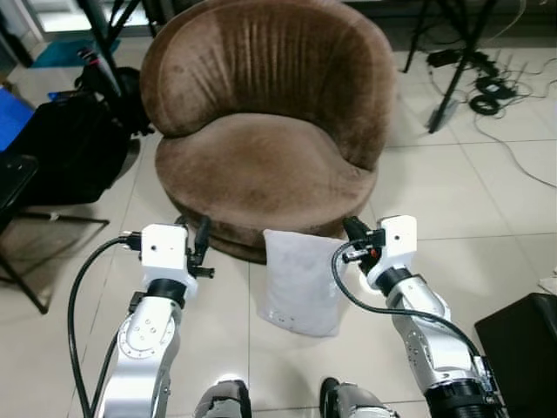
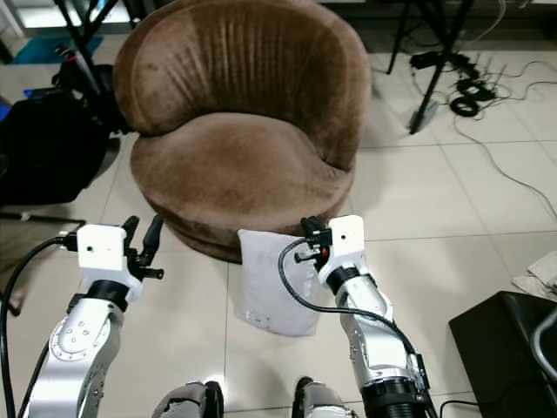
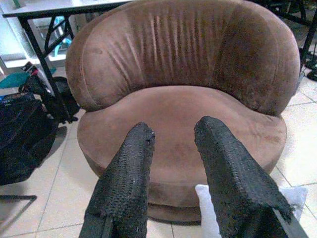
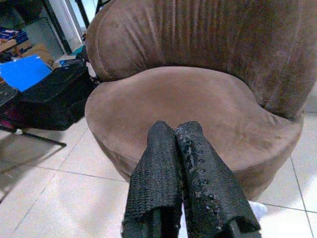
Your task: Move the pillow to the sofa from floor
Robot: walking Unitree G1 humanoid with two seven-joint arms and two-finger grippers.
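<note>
- Here, the right gripper [image 4: 174, 136] has its two black fingers pressed flat together with no gap between them, and nothing is caught between them; it is raised just in front of the sofa's lower front edge, pointing at the seat.
- The right gripper is raised well above the pillow, clear of the fabric.
- The left gripper [image 3: 173, 141] has its fingers spread apart with a clear gap, and it holds nothing; through the gap the sofa seat shows.
- The left gripper is raised in front of the sofa's front left side, apart from the pillow, which lies off toward the other arm.
- The pillow is white and rectangular, standing upright on the tiled floor [image 1: 487, 200], its top edge leaning against the sofa's base at the front centre.
- A white corner of the pillow shows beside the left gripper's fingers in the left wrist view, below the sofa's front edge.
- The sofa [image 1: 261, 113] is a round brown tub chair with a curved back and a wide cushion seat.
- A black bag [image 1: 65, 148] rests on the floor left of the sofa, near its side.
- Cables [image 1: 487, 91] lie on the tiles to the right of the sofa, behind it.
- A black box [image 1: 522, 344] stands on the floor well to the right of the sofa's front, beside the right arm.
</note>
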